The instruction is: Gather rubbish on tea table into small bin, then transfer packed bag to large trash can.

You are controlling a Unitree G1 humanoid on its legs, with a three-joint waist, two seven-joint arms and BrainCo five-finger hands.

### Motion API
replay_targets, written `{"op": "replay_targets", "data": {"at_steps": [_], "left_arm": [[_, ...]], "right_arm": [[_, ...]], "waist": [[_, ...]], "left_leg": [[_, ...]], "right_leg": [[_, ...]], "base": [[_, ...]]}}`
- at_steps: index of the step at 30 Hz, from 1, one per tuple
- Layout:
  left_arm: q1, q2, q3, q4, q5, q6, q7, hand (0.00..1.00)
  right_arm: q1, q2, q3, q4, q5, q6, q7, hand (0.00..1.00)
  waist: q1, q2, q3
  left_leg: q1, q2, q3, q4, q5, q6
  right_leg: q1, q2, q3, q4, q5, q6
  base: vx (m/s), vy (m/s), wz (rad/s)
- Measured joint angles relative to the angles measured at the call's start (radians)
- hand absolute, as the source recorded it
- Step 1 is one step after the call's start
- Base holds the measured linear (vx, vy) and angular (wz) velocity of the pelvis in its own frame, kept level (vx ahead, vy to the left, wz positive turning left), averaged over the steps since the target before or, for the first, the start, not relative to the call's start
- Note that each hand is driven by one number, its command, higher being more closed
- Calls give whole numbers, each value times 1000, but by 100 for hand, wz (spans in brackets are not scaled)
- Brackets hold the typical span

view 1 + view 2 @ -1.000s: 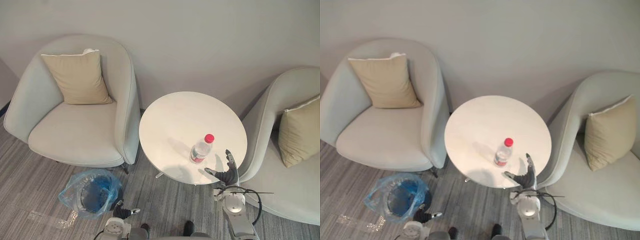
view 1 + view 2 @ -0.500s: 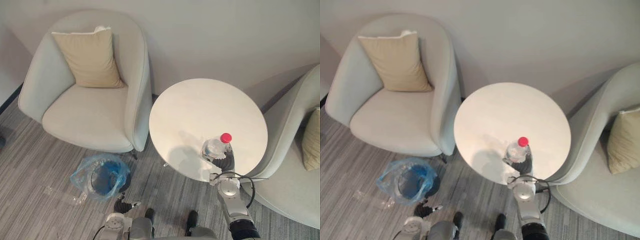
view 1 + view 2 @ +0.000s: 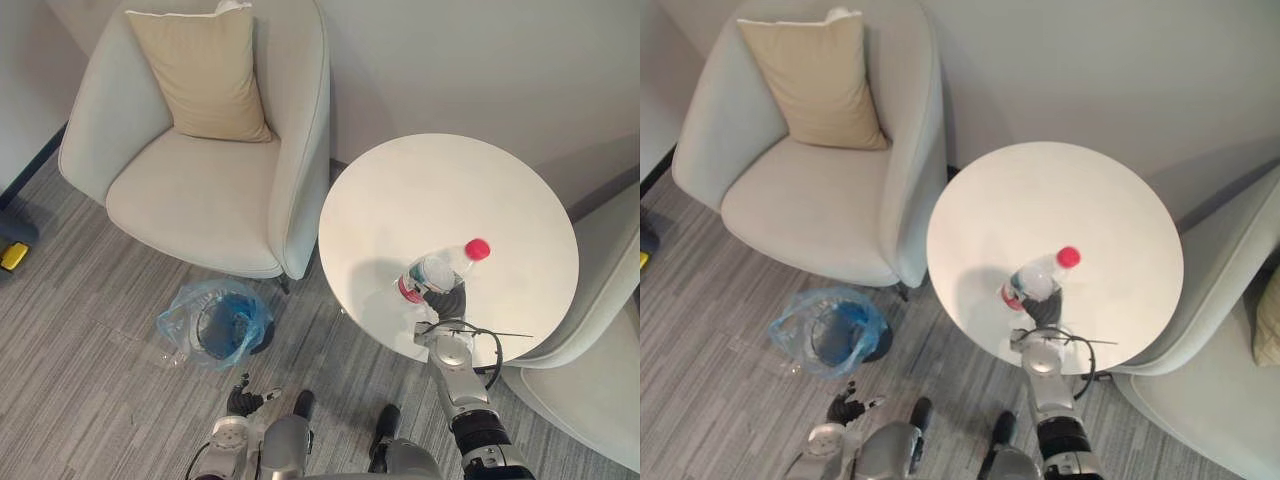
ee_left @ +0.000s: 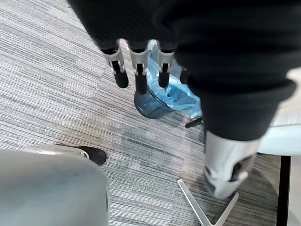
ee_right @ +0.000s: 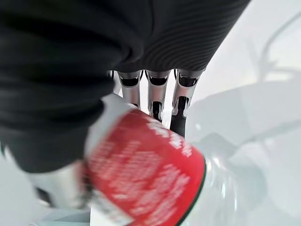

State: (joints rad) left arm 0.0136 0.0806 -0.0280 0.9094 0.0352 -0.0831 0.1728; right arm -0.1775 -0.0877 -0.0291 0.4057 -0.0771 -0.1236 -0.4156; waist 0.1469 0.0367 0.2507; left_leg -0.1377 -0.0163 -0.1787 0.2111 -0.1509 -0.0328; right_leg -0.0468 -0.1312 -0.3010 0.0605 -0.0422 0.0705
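Against the palm of my right hand: one clear plastic bottle with red cap and red label, clasped about its lower body, fingers wrapped behind it and the thumb on the near side. Bottle tilted, over the near half of the round white tea table; long axis slanted, cap up, away from the hand and to its right, labelled base down to its left. Destination: one small round bin lined with a blue plastic bag, on the grey carpet, well off to the left of that hand and below it, mouth open upward. My left hand: well above the floor, fingers straight and loose, holding nothing, bin just ahead of its fingertips. Judgement: the left hand is nearer the bin, but the right has the bottle, so the carry goes leftward and down past the table edge.
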Motion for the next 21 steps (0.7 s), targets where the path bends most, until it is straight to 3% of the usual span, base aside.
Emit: {"op": "replay_targets", "data": {"at_steps": [9,12,21], "left_arm": [[1,1,0,5,15,3,-2,0],[5,7,-1,9,38,7,-3,0],[7,18,-46,32,43,8,-2,0]], "right_arm": [[167,-2,6,-259,-3,-17,54,100],[234,-1,16,-330,-14,-27,75,100],[364,6,43,-458,-55,-45,107,100]], "waist": [[-7,-3,0],[-34,-3,0],[-65,-8,-16]], "left_leg": [[48,-2,3,-2,0,0],[58,-1,6,-3,0,0],[90,6,51,-21,0,0]], "right_leg": [[58,1,13,-30,1,0],[66,2,20,-34,3,3],[87,9,72,-86,53,10]], "base": [[-7,-1,-2],[-44,3,-6],[-62,20,-17]]}}
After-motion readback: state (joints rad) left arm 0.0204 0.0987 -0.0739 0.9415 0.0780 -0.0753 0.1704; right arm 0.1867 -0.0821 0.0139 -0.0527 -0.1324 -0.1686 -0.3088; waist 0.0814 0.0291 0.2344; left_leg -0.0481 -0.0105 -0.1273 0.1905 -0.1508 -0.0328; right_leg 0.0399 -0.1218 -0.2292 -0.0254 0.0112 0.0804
